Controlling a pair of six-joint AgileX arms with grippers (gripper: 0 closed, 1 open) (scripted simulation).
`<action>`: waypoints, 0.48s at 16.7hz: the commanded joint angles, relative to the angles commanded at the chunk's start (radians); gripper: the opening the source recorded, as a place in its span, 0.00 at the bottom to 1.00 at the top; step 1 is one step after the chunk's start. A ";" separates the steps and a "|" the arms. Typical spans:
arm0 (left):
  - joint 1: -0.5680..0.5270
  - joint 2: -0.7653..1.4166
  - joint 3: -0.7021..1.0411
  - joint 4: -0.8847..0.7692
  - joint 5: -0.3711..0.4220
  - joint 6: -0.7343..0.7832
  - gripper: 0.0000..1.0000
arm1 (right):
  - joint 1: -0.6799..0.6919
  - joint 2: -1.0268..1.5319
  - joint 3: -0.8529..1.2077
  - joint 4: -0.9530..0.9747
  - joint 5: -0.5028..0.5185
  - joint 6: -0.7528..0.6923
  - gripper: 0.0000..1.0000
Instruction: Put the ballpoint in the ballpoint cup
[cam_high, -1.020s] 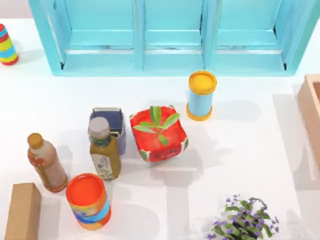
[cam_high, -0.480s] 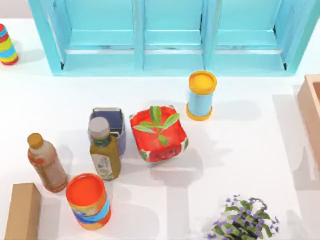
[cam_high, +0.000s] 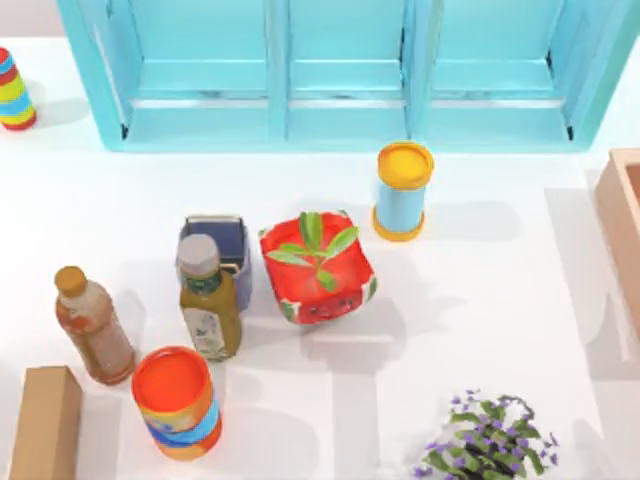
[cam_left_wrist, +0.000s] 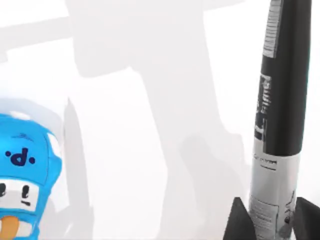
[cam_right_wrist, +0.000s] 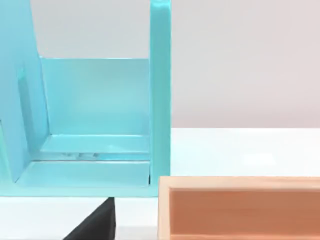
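The ballpoint (cam_left_wrist: 280, 100) is a black and silver pen that stands out from my left gripper (cam_left_wrist: 272, 225), which is shut on its silver end above the white table. The ballpoint cup (cam_high: 222, 245), small, square and lavender-blue with a dark inside, stands left of centre in the top view. A green bottle (cam_high: 208, 300) in front of it hides part of it. A dark edge of my right gripper (cam_right_wrist: 95, 227) shows near a teal shelf and a wooden box.
A red watermelon-patterned pot (cam_high: 318, 268) stands right of the cup, and an orange-lidded blue cylinder (cam_high: 402, 190) lies farther right. A brown bottle (cam_high: 92, 325), an orange-topped can (cam_high: 175, 400), a cardboard box (cam_high: 42, 425), a teal shelf (cam_high: 340, 70), a wooden box (cam_high: 622, 220) and a lavender plant (cam_high: 485, 440) surround them. A blue cartoon-faced object (cam_left_wrist: 25, 170) stands near the pen.
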 joint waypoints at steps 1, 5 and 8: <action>0.000 0.000 0.000 0.000 0.000 0.000 0.00 | 0.000 0.000 0.000 0.000 0.000 0.000 1.00; -0.009 0.004 -0.004 0.011 -0.009 0.000 0.00 | 0.000 0.000 0.000 0.000 0.000 0.000 1.00; -0.058 0.001 -0.011 0.096 -0.074 -0.003 0.00 | 0.000 0.000 0.000 0.000 0.000 0.000 1.00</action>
